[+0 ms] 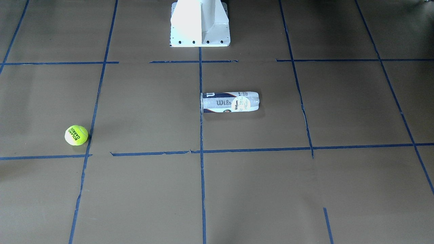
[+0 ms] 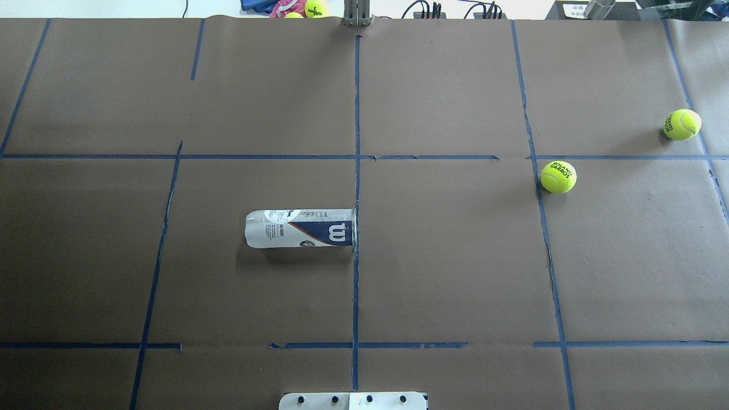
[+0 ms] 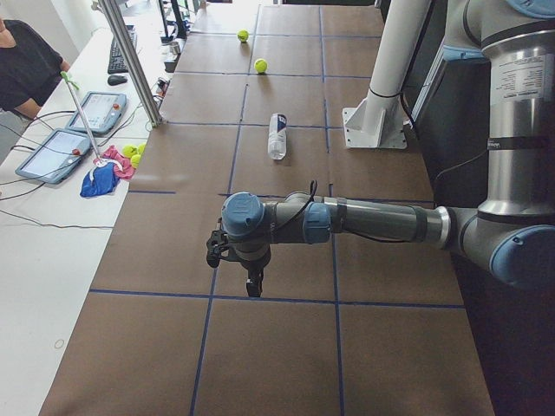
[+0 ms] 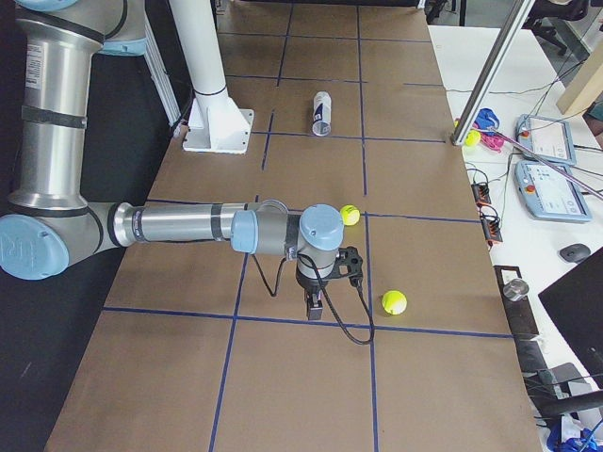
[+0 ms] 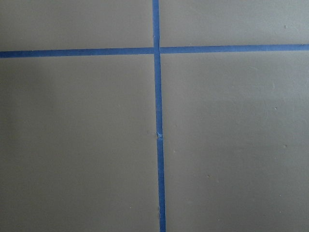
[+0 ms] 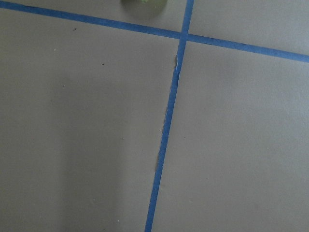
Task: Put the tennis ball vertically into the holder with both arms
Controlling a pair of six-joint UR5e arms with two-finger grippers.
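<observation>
The holder [image 2: 300,228] is a clear Wilson can lying on its side near the table's middle, also seen in the front view [image 1: 230,102] and, far off, in both side views [image 3: 277,136] [image 4: 322,113]. A tennis ball [image 2: 558,176] with black lettering rests on the robot's right side [image 1: 76,135] [image 4: 350,215]. A second ball [image 2: 682,124] lies further right [image 4: 394,301]. My left gripper [image 3: 254,288] hangs over bare paper, far from the can. My right gripper [image 4: 315,309] hangs near the two balls. Both show only in side views, so I cannot tell their state.
The white pedestal base [image 1: 200,23] stands at the robot's edge of the table. Blue tape lines [image 5: 157,121] grid the brown paper. Beyond the far edge lie more balls and a cloth [image 2: 285,7]. A person [image 3: 26,61], tablets [image 3: 61,152] and a metal post [image 3: 130,61] are alongside.
</observation>
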